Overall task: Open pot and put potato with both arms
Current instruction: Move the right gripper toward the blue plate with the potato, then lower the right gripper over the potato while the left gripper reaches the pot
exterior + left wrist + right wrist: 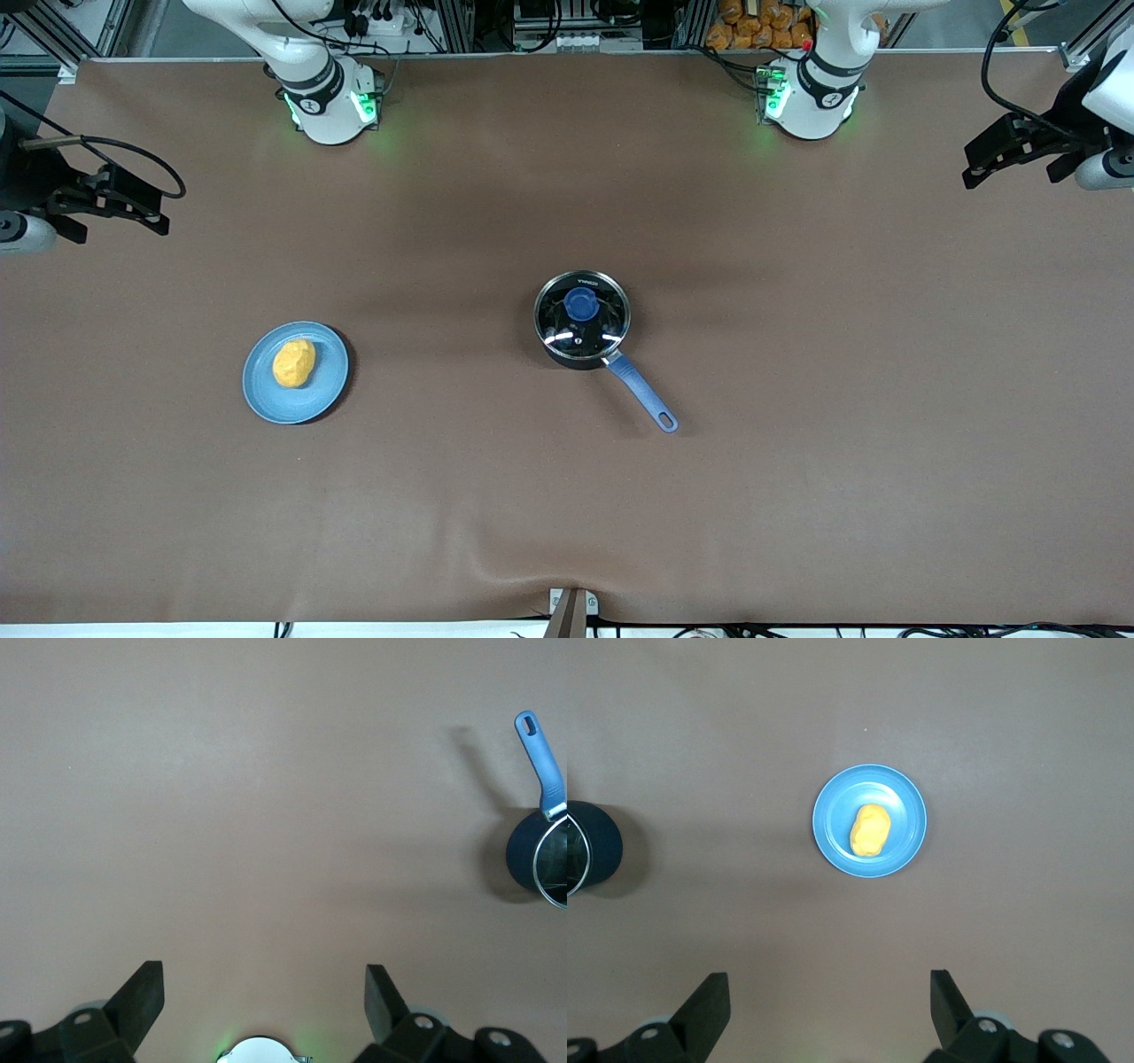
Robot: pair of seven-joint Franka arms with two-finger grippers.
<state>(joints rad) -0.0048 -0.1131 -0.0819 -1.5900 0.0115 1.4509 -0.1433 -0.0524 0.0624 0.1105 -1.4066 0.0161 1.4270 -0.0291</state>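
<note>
The black pot stands mid-table with a glass lid and blue knob on it. Its blue handle points toward the front camera. The yellow potato lies on a light-blue plate toward the right arm's end. Both arms wait raised at the table's ends. My left gripper is open and empty, high over bare table, with the pot off to one side. My right gripper is open and empty too, and below it is bare table, with the potato and plate ahead and the pot off to one side.
Brown cloth covers the whole table. The two arm bases stand along the edge farthest from the front camera. A small bracket sits at the nearest edge.
</note>
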